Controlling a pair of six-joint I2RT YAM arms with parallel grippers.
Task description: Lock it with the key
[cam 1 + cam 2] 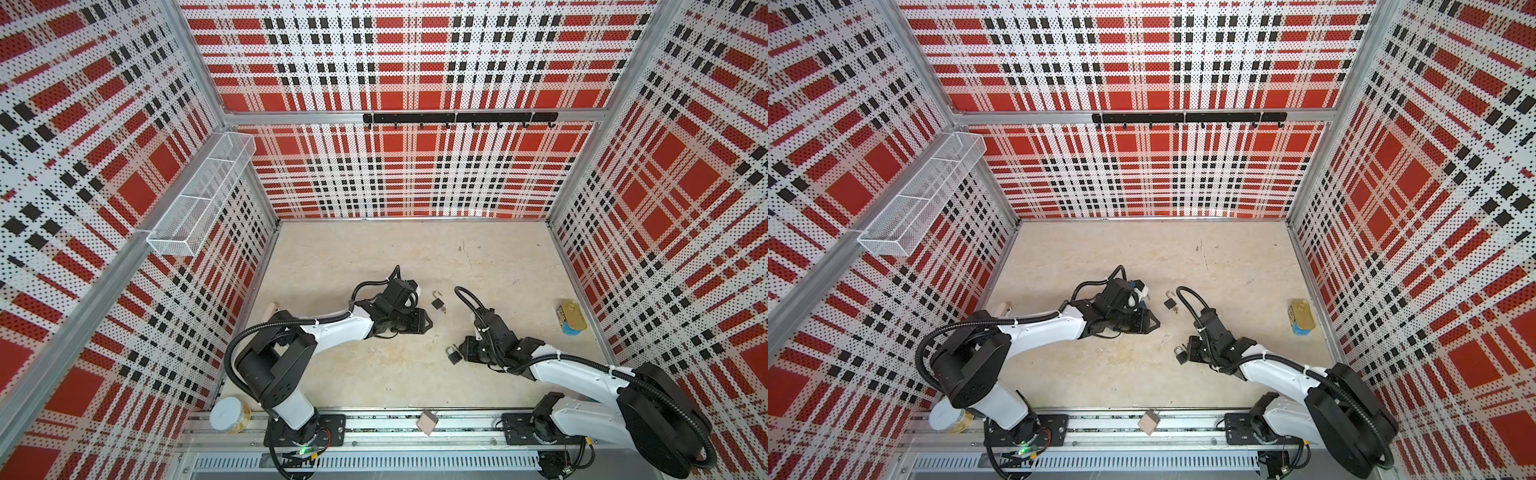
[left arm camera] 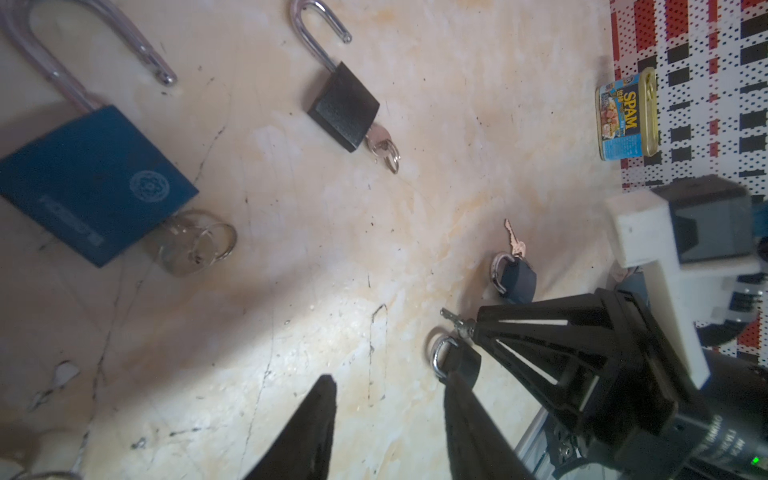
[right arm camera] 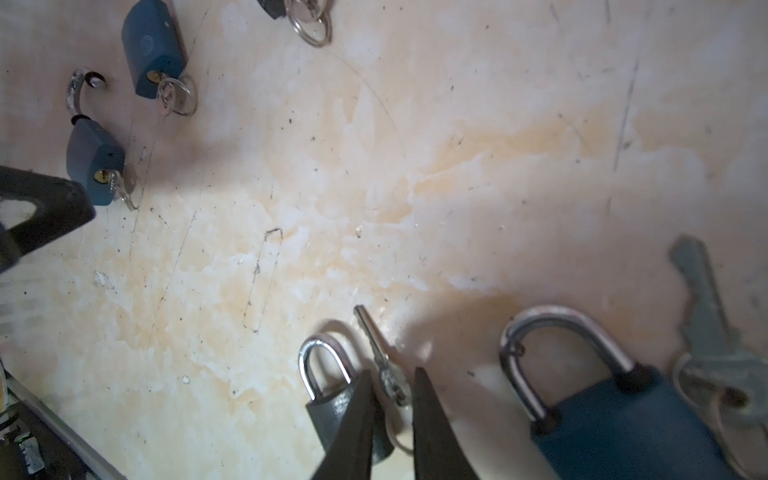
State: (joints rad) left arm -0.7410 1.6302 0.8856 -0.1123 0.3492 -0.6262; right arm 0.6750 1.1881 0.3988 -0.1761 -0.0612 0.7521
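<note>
A small black padlock [image 3: 328, 405] with its shackle pushed in lies on the beige floor, and its silver key [image 3: 376, 349] lies loose beside it on a ring. My right gripper [image 3: 392, 372] straddles the key's head with a narrow gap, its jaws slightly open. In both top views that padlock [image 1: 452, 355] [image 1: 1180, 354] sits just left of the right gripper [image 1: 462, 351]. My left gripper [image 2: 388, 382] hangs open and empty a little away, its fingertip [image 2: 459, 386] behind and to the left of the same padlock [image 2: 459, 357]. In a top view the left gripper [image 1: 426, 322] is left of centre.
A black padlock [image 1: 437, 302] [image 2: 345, 106] with raised shackle and inserted key lies between the arms. Blue padlocks [image 2: 91, 183] [image 2: 517, 278] [image 3: 623, 419] with keys lie nearby. A Spam can [image 1: 572, 318] stands by the right wall. A jar [image 1: 226, 415] and a pink block [image 1: 428, 422] sit on the front rail.
</note>
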